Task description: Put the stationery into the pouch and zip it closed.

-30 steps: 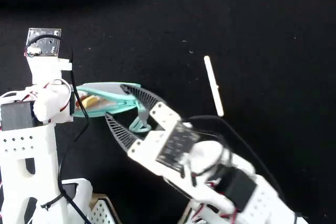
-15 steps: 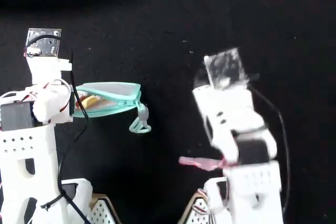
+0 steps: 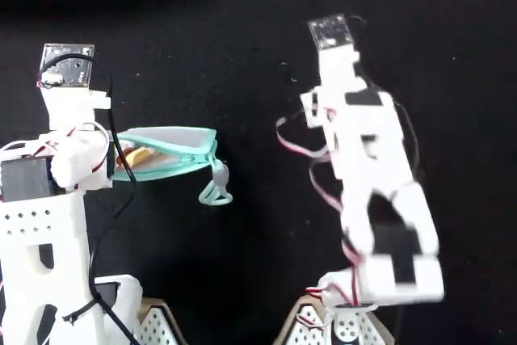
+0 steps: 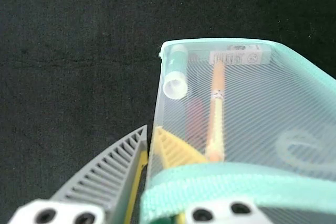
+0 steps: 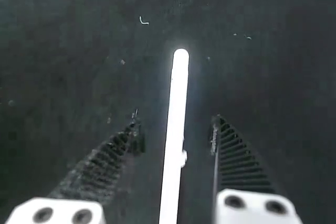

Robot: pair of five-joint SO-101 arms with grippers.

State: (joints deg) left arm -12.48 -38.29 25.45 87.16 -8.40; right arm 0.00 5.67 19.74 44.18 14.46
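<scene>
**Right arm has swung from the pouch over to the white pen**

Your right arm, which a second ago had its jaws spread at the mouth of the pouch, now reaches across the black cloth [image 3: 452, 78] to the spot where the white pen lay; the pouch has not shifted.

On the left, your left gripper [image 4: 153, 142] is clamped on one end of the pouch [image 3: 166, 153], one ribbed finger outside the mesh wall. The pouch is held on its side above the cloth with its mouth toward the right arm. Through the mesh you can see an orange pencil [image 4: 216, 108] and a green stick [image 4: 176, 74] with a white end, side by side. The zip pull [image 3: 215, 191] hangs loose as a loop at the open end.

Further right, red wires [image 3: 291, 143] loop out from the right arm's side. Your right gripper [image 5: 176, 124] is spread wide, grasping nothing. The white pen [image 5: 178, 87] lies flat on the cloth between the two fingers and runs lengthwise along them, its rounded tip beyond the fingertips. Whether either finger touches it cannot be told. A few specks of lint [image 5: 142, 21] sit on the cloth past the pen's tip.
</scene>
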